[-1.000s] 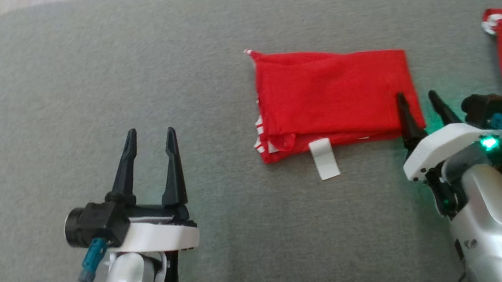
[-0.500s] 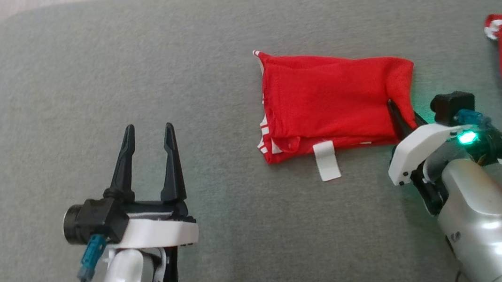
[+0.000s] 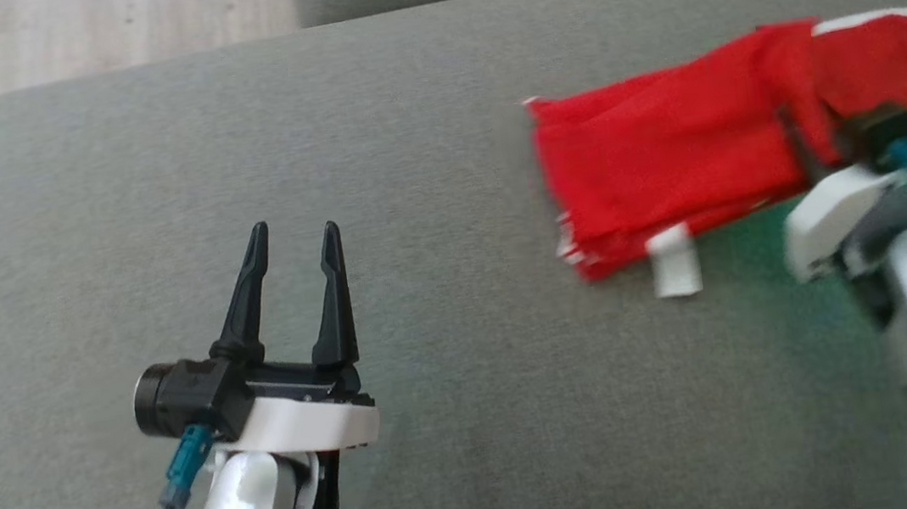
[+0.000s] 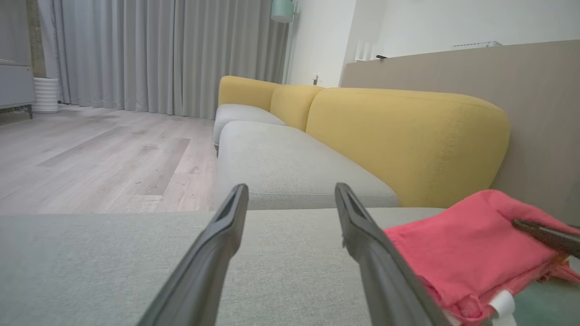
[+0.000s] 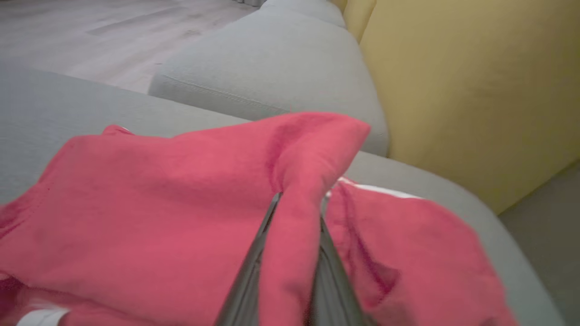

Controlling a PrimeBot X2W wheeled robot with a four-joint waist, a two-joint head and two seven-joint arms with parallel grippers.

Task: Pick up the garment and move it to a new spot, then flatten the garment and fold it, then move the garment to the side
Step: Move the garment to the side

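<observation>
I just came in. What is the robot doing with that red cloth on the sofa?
The right gripper is shut on the right end of the folded red garment, and that end is raised off the grey sofa cushion, close to a second red garment. The rest of it lies on the cushion. The left gripper is open over bare cushion, holding nothing.
</observation>
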